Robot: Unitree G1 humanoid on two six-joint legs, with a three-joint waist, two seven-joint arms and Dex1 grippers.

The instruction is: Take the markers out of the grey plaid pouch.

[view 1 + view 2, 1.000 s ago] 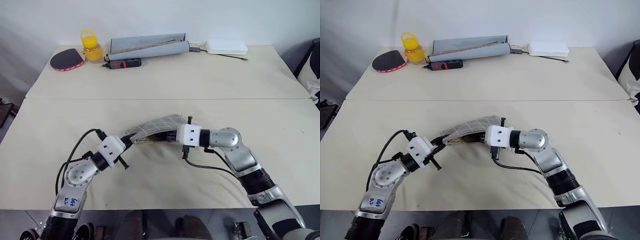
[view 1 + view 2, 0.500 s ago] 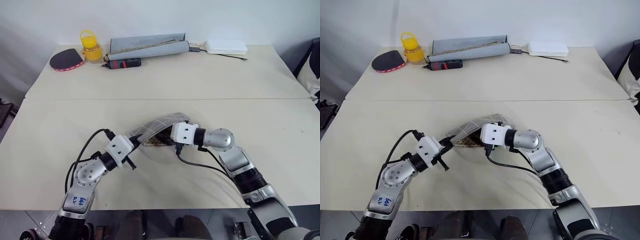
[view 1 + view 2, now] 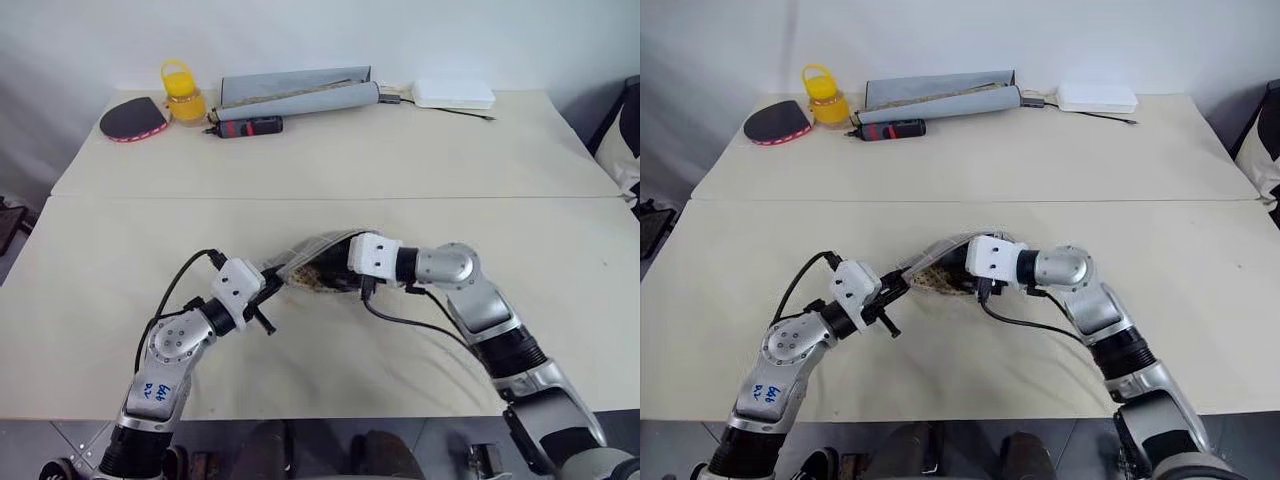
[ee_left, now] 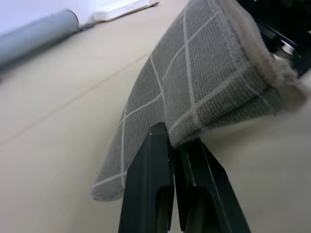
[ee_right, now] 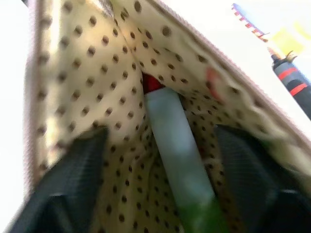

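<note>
The bench [image 3: 520,150] lies bare on every side of the grey plaid pouch [image 3: 310,250], which sits lifted near the bench's front-middle. The left gripper [image 4: 176,145] has its jaws closed on the pouch's closed-end edge. The right gripper [image 5: 160,141] is inside the pouch mouth, jaws spread to either side of the pale green marker [image 5: 170,145]; a red tip [image 5: 151,83] behind it is probably the second marker.
</note>
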